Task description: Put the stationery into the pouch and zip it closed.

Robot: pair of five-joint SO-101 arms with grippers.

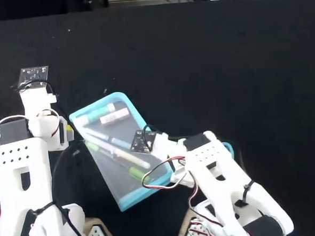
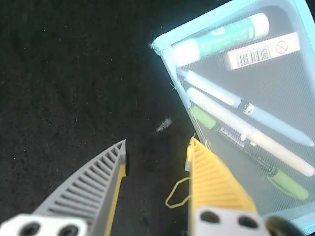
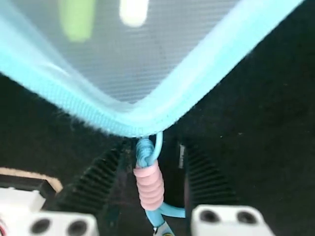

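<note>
The left arm (image 1: 21, 158) is standing at the near left corner of the tabletop (image 1: 223, 50). The left gripper (image 2: 157, 142) is hanging well above the black cloth with its grey finger (image 2: 106, 172) and yellow finger (image 2: 211, 182) spread wide apart, gripping nothing. A thin yellow loop (image 2: 177, 194) is hanging from the yellow finger. The yellow finger is above the cloth just beside the pouch (image 1: 95, 106); whether it is touching the blue edge cannot be told. The pouch, pale blue with a mesh face, is lying flat and askew on the tabletop, left of the middle and toward the near edge. The stationery is showing through the mesh: a glue stick (image 2: 221, 37) and a white labelled stick (image 2: 263, 49) at the far end, then a blue pen (image 2: 246, 110), a white pen (image 2: 251, 132) and a green marker (image 2: 290, 184) lying along its length. At the pouch's near right corner, the right gripper (image 3: 155, 150) is sitting with its black fingers (image 3: 98, 172) parted on either side of the zip pull, a pink bead (image 3: 149, 184) on a blue cord (image 3: 157, 142), with gaps showing on both sides of the bead. The right arm (image 1: 219, 167) is stretching in from the tabletop's near edge, right of the pouch.
</note>
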